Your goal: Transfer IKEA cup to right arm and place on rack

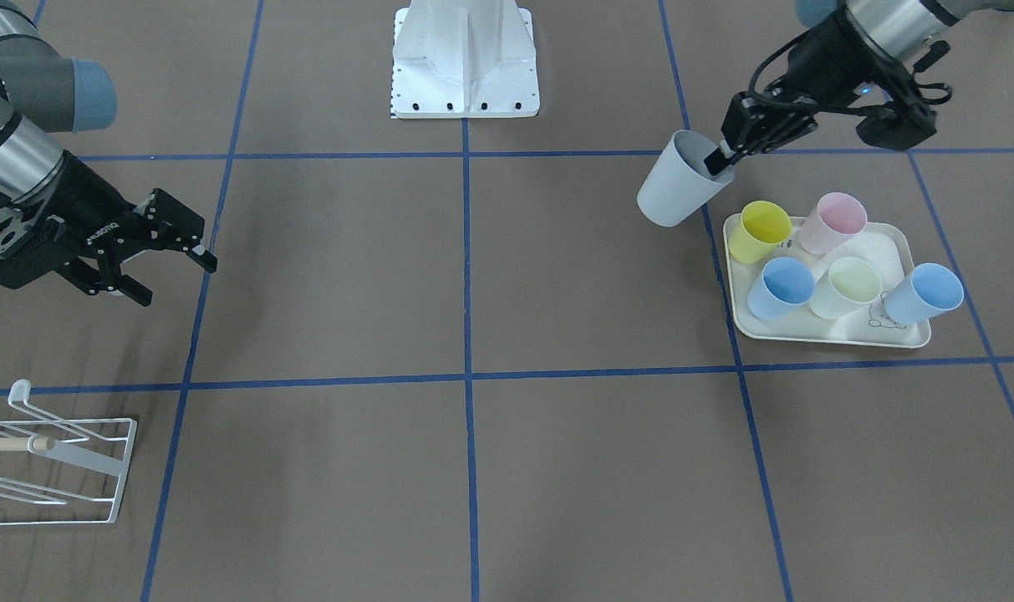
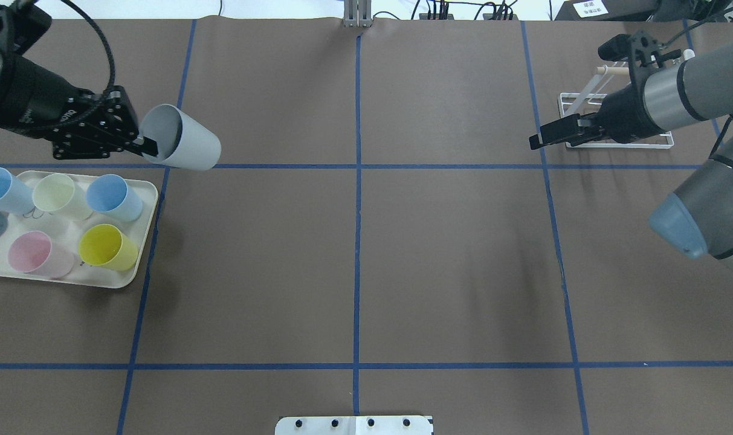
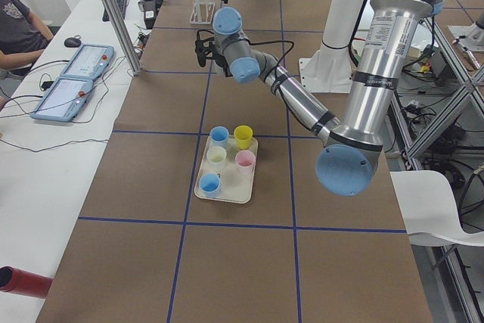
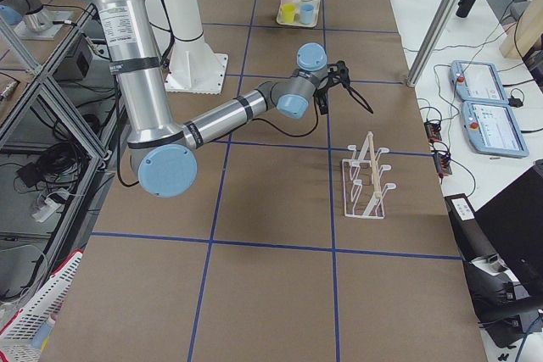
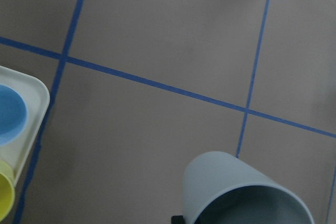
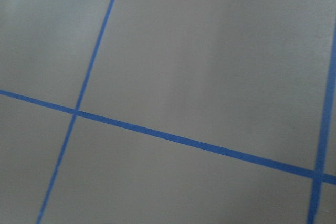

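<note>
A pale grey IKEA cup [image 2: 185, 146] hangs tilted above the table, its mouth turned toward my left gripper [image 2: 145, 145]. That gripper is shut on the cup's rim, one finger inside and one outside. The same cup [image 1: 678, 191] shows in the front view just beyond the tray's corner, held by the left gripper [image 1: 720, 159], and fills the bottom of the left wrist view [image 5: 241, 192]. My right gripper [image 1: 176, 280] hovers open and empty far across the table, near the white wire rack [image 1: 55, 456]. The rack [image 2: 568, 103] lies partly behind the right arm.
A cream tray [image 1: 824, 330] holds several coloured cups: blue, yellow, pink, pale green. It sits below the left gripper [image 2: 70, 279]. The robot's white base [image 1: 465, 58] stands at mid table edge. A person sits at a side desk [image 3: 19, 28]. Blue tape lines grid the brown table.
</note>
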Action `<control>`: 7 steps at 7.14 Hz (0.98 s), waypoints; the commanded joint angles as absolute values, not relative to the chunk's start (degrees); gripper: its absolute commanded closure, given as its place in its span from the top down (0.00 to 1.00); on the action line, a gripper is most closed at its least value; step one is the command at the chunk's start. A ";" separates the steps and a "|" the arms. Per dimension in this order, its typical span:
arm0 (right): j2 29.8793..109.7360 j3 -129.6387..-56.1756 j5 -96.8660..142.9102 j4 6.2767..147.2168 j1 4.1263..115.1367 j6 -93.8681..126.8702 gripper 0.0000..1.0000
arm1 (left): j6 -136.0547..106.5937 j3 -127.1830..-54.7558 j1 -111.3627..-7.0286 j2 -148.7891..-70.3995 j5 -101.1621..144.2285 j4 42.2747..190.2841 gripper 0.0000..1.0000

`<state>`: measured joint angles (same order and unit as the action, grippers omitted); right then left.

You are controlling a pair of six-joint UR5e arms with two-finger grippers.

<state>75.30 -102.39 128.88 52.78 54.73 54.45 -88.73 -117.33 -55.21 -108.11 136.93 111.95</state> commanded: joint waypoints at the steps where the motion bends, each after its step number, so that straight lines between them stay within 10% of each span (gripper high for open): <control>1: 70.94 -102.22 128.06 48.03 50.47 65.87 0.98 | -94.83 -115.59 -46.96 -111.18 134.12 118.52 0.00; 7: 67.41 -102.22 121.49 26.94 41.51 84.44 0.97 | -108.71 -112.26 -43.70 -112.32 133.95 133.28 0.00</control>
<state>67.84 -102.12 124.25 32.11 44.50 81.05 -105.12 -114.04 -45.09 -111.68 134.28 127.92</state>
